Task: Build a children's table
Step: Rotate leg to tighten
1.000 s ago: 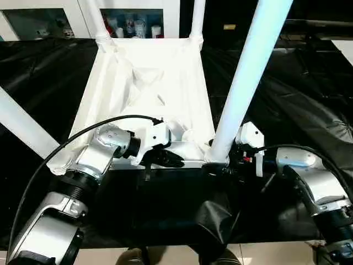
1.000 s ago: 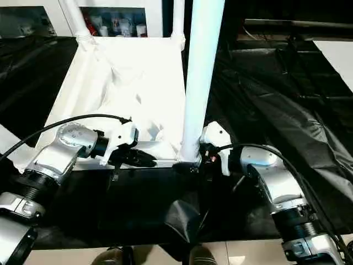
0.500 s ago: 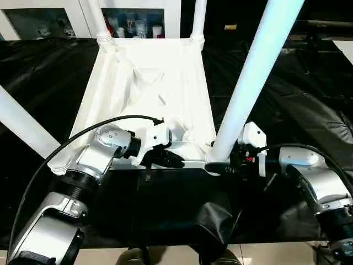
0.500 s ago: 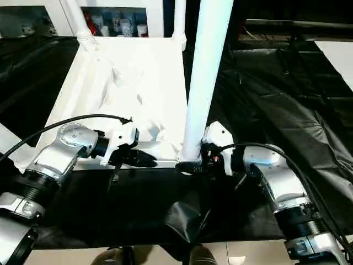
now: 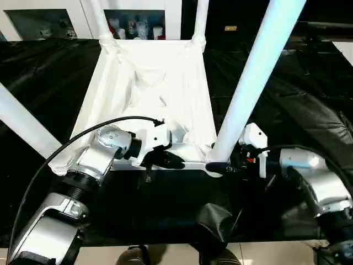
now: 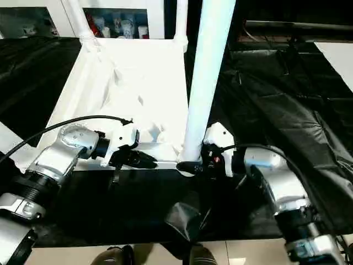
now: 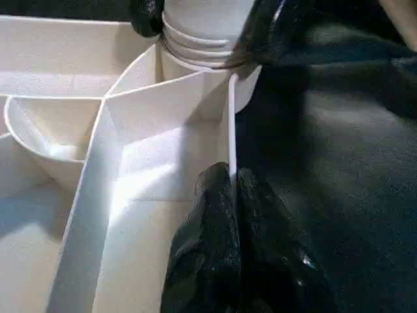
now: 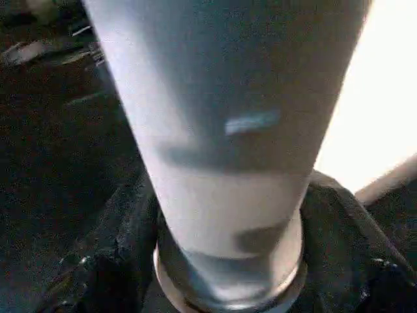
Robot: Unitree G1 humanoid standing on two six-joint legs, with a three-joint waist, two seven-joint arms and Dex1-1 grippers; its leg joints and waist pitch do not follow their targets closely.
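Note:
The children's table lies upside down on black cloth, its white ribbed tabletop (image 5: 149,83) facing up. Legs stand in the far left (image 5: 102,22) and far right (image 5: 199,19) corners. A third leg (image 5: 22,127) leans out from the near left corner. The near right leg (image 5: 253,77) rises from its corner socket. My right gripper (image 5: 218,164) is shut on this leg's base, its black fingers (image 8: 117,267) hugging both sides of the collar. My left gripper (image 7: 232,179) is shut on the tabletop's thin near rim (image 7: 231,124), a little left of that socket.
Black cloth (image 5: 298,99) covers the work surface all around the tabletop, with a raised fold (image 5: 215,221) near the front edge. A glass-fronted cabinet (image 5: 132,22) stands behind. A white surface (image 5: 346,49) shows at the far right.
My right gripper's fingers have drawn in around the near right leg's base, and the leg's top leans slightly further right. My left gripper keeps its hold on the rim.

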